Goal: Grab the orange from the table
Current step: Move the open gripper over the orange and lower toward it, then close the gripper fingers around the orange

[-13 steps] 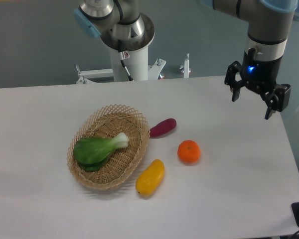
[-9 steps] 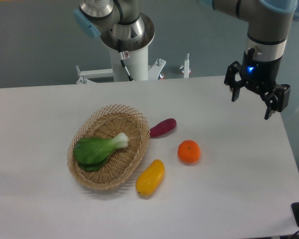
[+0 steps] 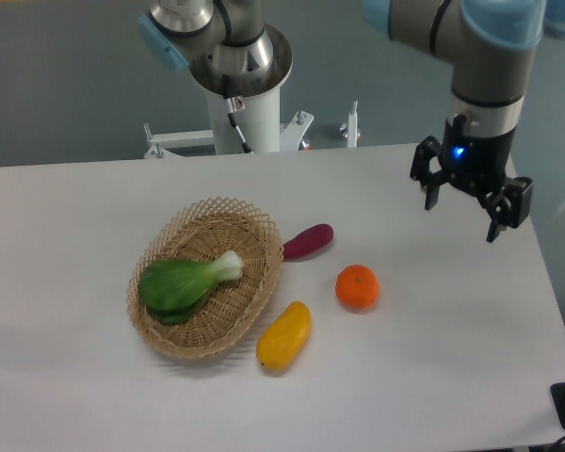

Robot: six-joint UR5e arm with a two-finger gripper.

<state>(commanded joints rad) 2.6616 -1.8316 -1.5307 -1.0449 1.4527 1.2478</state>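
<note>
The orange [image 3: 357, 286], small, round and bright, rests on the white table [image 3: 433, 358] right of centre. My gripper [image 3: 460, 219] hangs above the table's right side, up and to the right of the orange and well apart from it. Its two black fingers are spread wide, open, with nothing between them.
A wicker basket [image 3: 207, 278] holding a green leafy vegetable [image 3: 184, 281] sits left of the orange. A purple oblong vegetable [image 3: 308, 241] lies by the basket's rim, and a yellow-orange elongated fruit [image 3: 284, 334] lies below it. The table's right edge runs close to the gripper.
The gripper has shifted left and slightly down, toward the orange. It stays open. Nothing on the table has moved.
</note>
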